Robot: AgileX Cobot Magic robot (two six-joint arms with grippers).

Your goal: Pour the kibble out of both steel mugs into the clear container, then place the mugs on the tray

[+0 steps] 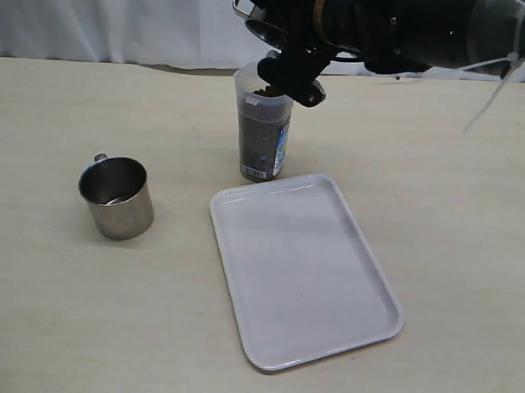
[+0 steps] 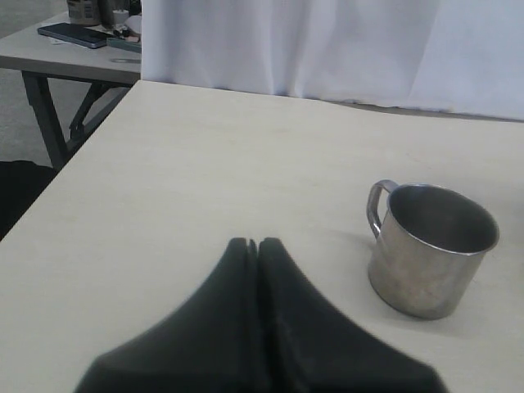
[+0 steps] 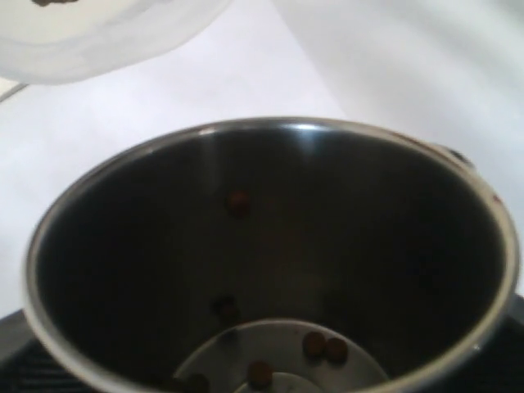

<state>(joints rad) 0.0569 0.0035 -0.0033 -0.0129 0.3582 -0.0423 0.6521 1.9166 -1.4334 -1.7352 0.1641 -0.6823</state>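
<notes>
My right gripper [image 1: 292, 79] is shut on a steel mug [image 1: 258, 26], tipped over the rim of the clear container [image 1: 263, 119]. The container stands upright at the table's back, filled nearly to the rim with brown kibble [image 1: 261, 136]. In the right wrist view the held mug [image 3: 270, 246] shows a dark inside with only a few kibble pellets [image 3: 315, 345] left, and the container's rim [image 3: 82, 49] lies just beyond its lip. The second steel mug [image 1: 117, 197] [image 2: 430, 250] stands upright at the left; no kibble shows in it. My left gripper [image 2: 255, 246] is shut and empty, a short way from that mug.
The white tray [image 1: 243, 248] lies flat in front of the container, right of centre, with nothing on it. A white curtain [image 1: 105, 18] hangs behind the table. Beyond the table's left edge stands another table [image 2: 74, 57] with small items.
</notes>
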